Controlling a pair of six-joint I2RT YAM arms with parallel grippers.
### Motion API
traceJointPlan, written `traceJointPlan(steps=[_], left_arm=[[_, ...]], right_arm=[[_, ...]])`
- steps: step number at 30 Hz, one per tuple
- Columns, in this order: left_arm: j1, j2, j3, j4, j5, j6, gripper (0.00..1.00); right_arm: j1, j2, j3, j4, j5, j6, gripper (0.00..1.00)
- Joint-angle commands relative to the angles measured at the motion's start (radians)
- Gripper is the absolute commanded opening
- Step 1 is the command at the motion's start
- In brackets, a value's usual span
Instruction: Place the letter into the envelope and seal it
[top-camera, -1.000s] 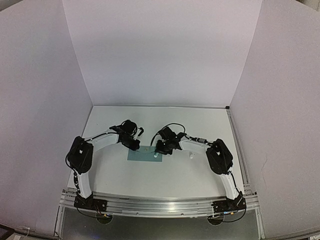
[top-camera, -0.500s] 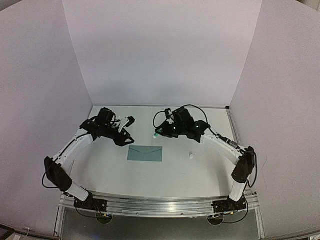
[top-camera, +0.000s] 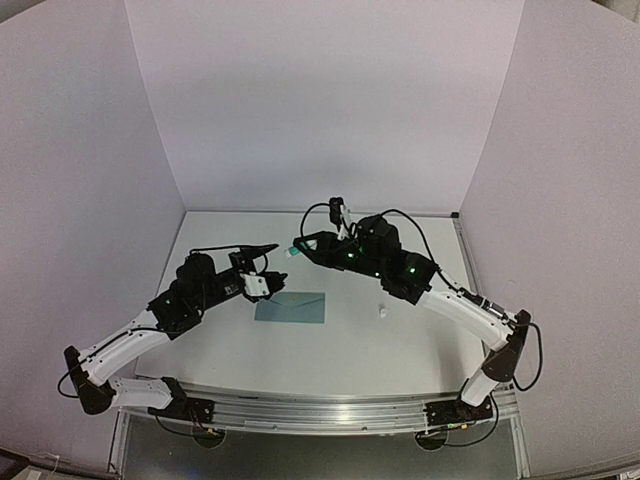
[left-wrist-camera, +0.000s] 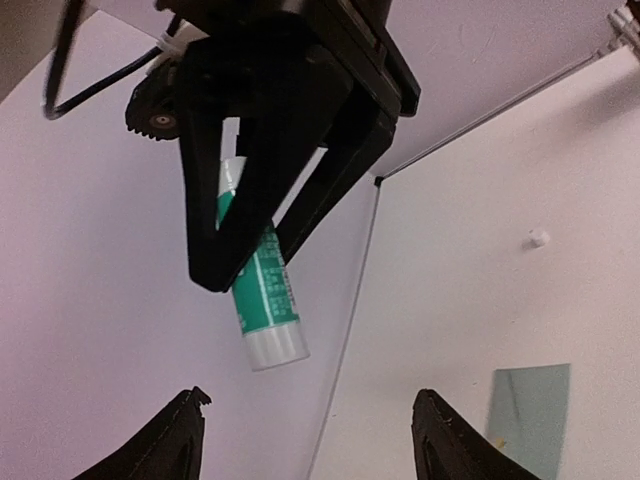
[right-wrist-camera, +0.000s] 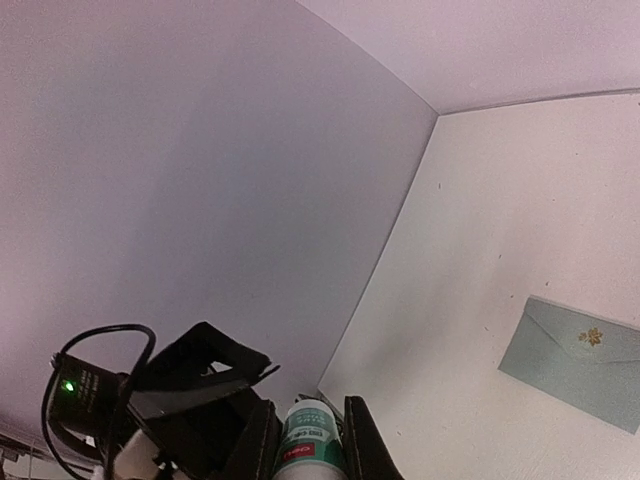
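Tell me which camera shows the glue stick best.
Left wrist: the glue stick shows nearly whole, green label and white end, clamped in the right pincer. Right wrist shows only one end of it; top external, a tiny green-white speck.

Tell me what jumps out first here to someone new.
The green-and-white glue stick clamped in the right tool, held in the air over the far side of the table, with the open left tool facing it. Below them the teal envelope lies flat mid-table with its flap folded down. A small white piece sits to its right.
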Motion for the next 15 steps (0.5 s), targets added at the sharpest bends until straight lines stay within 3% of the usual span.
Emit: traceJointPlan(steps=[1,7,15], left_arm=[[-0.031,0.041,-0.035,0.297,-0.199,0.268,0.71],[-0.040,0.058,-0.023,0.373,-0.185,0.198,0.60],[-0.040,0.031,-0.027,0.325,-0.101,0.103,0.46]], right_arm=[[0.035,-0.028,0.001,0.109,0.121,0.057,0.00],[0.037,-0.010,0.008,0.111,0.132,0.071,0.00],[0.036,-0.005,0.017,0.115,0.125,0.066,0.00]])
